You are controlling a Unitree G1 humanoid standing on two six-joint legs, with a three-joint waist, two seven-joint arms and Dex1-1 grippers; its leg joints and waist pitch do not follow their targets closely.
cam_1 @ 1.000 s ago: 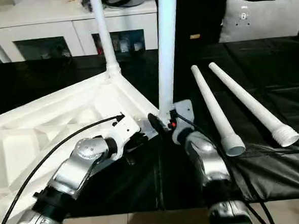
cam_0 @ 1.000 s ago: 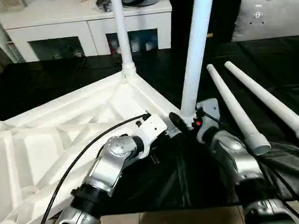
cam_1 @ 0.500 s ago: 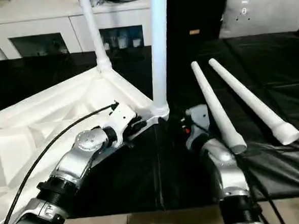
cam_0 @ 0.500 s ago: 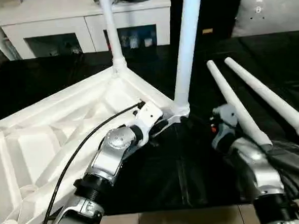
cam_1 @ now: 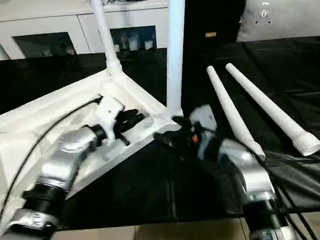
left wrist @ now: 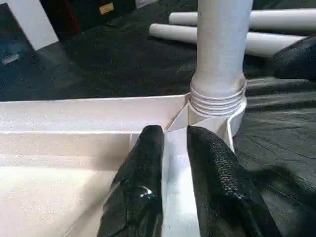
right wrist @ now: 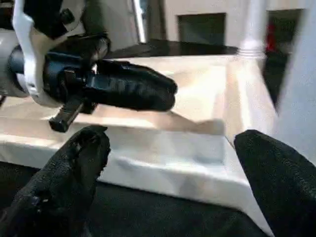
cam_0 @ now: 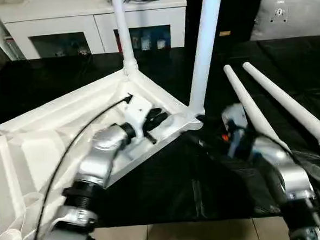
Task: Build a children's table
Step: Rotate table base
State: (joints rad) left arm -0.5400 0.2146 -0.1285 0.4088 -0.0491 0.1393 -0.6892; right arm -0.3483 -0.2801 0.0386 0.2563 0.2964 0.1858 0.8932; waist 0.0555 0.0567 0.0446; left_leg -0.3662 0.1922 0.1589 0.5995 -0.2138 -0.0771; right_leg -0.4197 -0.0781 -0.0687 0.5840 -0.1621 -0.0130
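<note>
Risk: left gripper [left wrist: 173, 143], slightly parted, ungripping; right gripper [right wrist: 168, 173] wide open; either could nudge freshly seated leg [cam_0: 202, 52] askew in tabletop [cam_0: 53, 143] socket.

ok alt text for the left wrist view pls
The left gripper holds its two black fingers slightly apart astride a thin rib of the upturned white children's table, just short of a corner socket. An upright white leg stands screwed into that socket; two loose legs lie beyond on the black cloth.
</note>
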